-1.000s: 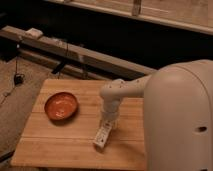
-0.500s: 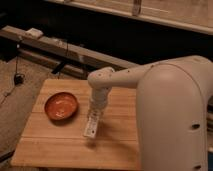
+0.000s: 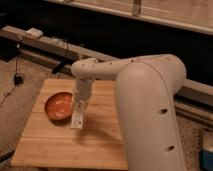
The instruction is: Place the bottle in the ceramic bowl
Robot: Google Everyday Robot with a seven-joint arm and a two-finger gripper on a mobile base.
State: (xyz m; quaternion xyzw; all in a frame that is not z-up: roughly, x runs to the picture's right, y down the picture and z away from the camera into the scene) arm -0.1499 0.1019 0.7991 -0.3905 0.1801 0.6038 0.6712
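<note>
So compared with half a second ago, the arm has swung further left, and the gripper now sits just off the right edge of the ceramic bowl, where before it was out over the middle of the table. The bottle came along with it. The gripper is closed on the bottle's upper end, so the bottle hangs roughly upright with a slight tilt, its lower end right next to the bowl's right rim. Can't tell if it's actually touching the rim or the wood. It isn't in the bowl yet. The bowl itself hasn't budged.

Materials: the table is pale butcher-block wood made of long planks with a matte look. The bowl is round, shallow and glazed orange-red, with a darker rim and a bit of shine inside. The bottle is slim, whitish plastic. The arm is smooth, rounded white shell, really chunky on the near right. To the left of the table there's speckled carpet.
</note>
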